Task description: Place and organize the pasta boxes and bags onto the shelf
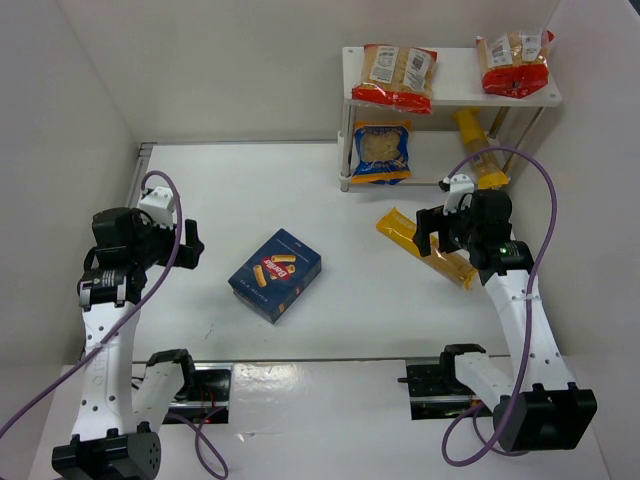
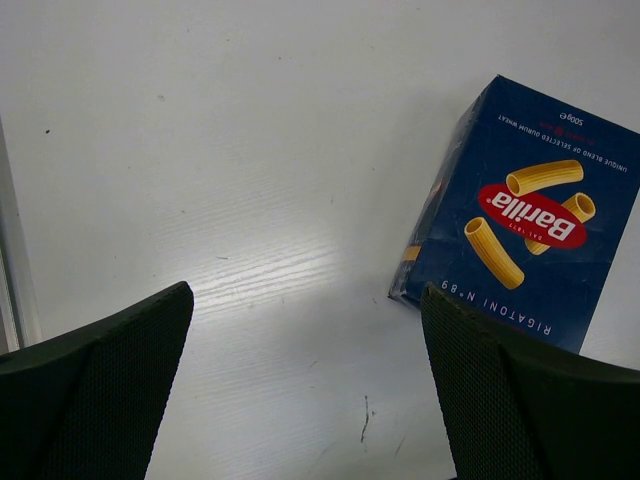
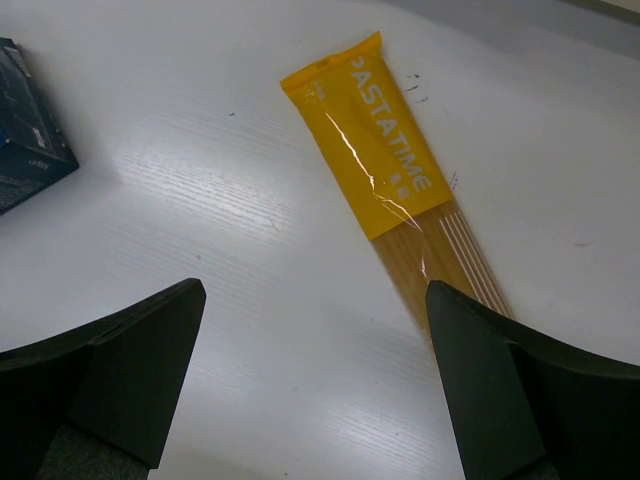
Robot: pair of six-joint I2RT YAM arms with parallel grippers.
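The dark-blue pasta box lies flat mid-table; it also shows in the left wrist view and at the left edge of the right wrist view. My left gripper is open and empty, left of the box. A long orange-yellow bag lies on the table; my right gripper is open above it. The white shelf holds two red-trimmed bags on top. The blue-trimmed bag and another orange-yellow bag are on the lower tier.
White walls close in the left, back and right sides. Purple cables loop off both arms. A metal rail and the arm bases run along the near edge.
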